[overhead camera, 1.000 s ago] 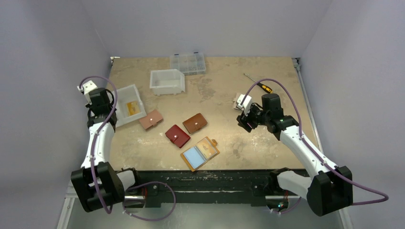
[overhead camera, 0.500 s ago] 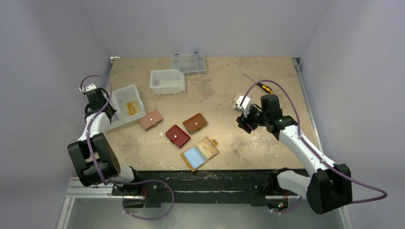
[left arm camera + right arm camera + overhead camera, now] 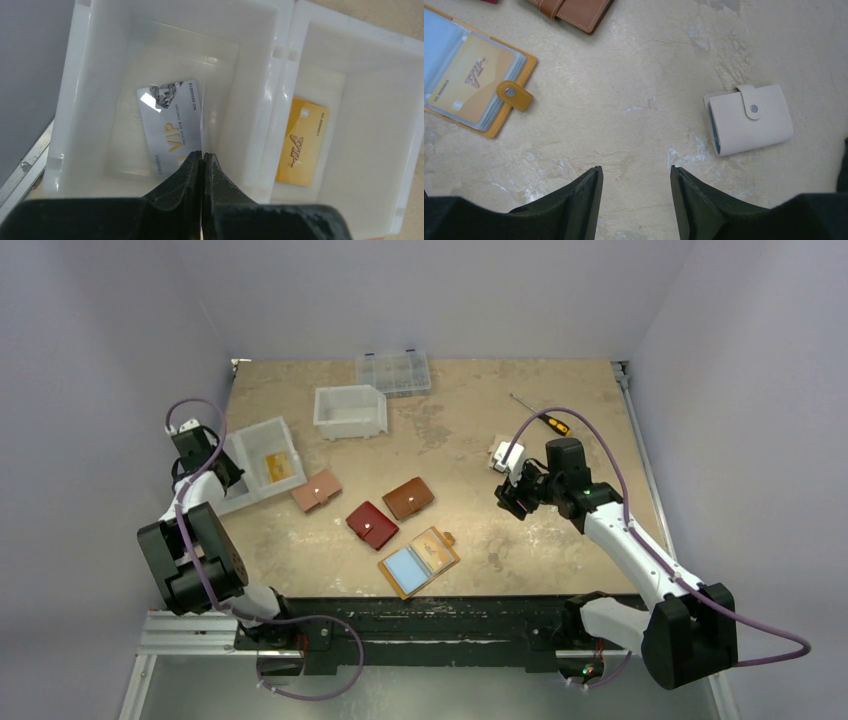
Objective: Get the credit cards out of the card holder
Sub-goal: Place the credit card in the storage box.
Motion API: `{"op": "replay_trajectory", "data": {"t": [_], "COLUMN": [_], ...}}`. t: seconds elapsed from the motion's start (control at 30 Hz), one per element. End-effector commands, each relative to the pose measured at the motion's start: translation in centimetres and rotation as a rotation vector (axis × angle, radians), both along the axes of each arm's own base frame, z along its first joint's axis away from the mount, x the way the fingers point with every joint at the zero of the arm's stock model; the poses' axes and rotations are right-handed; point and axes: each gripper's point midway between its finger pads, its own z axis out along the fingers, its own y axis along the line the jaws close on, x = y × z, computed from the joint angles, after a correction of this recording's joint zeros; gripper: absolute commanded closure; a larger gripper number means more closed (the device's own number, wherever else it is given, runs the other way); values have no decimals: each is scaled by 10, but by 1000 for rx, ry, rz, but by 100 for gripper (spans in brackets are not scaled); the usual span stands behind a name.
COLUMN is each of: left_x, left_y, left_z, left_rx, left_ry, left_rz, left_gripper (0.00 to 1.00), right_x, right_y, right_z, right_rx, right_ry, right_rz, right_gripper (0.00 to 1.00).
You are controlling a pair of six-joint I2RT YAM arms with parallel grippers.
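The card holder [image 3: 440, 558] lies open near the table's front edge, mustard outside. In its sleeves are a light blue credit card [image 3: 405, 567] and a yellow-orange one [image 3: 433, 549]. The right wrist view shows the card holder [image 3: 499, 127] at upper left with its snap tab [image 3: 514, 95]. My right gripper [image 3: 515, 495] [image 3: 636, 172] hangs open over bare table to its right. My left gripper [image 3: 200, 455] [image 3: 202, 156] is shut on a thin whitish card [image 3: 202, 120] seen edge-on over a white bin [image 3: 85, 90]. In that bin lies a white VIP card [image 3: 170, 125]. A yellow card [image 3: 301, 142] lies in the bin beside it.
A cream wallet [image 3: 503, 452] [image 3: 749, 117] lies just beyond the right gripper. Brown [image 3: 408, 497], dark red [image 3: 371, 524] and pink [image 3: 316, 490] wallets sit mid-table. Another white bin [image 3: 350, 410], a clear organizer [image 3: 393, 372] and a screwdriver [image 3: 545, 417] stand farther back.
The left arm has folded back and its gripper has come down over the bin. The right arm has barely moved.
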Motion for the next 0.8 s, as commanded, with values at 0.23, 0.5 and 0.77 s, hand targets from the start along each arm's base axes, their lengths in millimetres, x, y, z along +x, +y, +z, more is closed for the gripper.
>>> {"op": "replay_trajectory", "data": {"t": [0.23, 0.5, 0.77], "left_x": [4, -1, 19], "left_y": [24, 36, -1], "left_z": [3, 6, 61], "left_rx": [-24, -22, -84], "left_ry": [-19, 28, -187], "left_rz": [143, 238, 38], "left_gripper": [81, 71, 66], "right_x": [0, -1, -4], "right_y": [5, 5, 7], "right_z": [5, 4, 10], "right_rx": [14, 13, 24], "right_ry": [-22, -22, -36], "right_rz": [30, 33, 56], "right_gripper": [41, 41, 41]}}
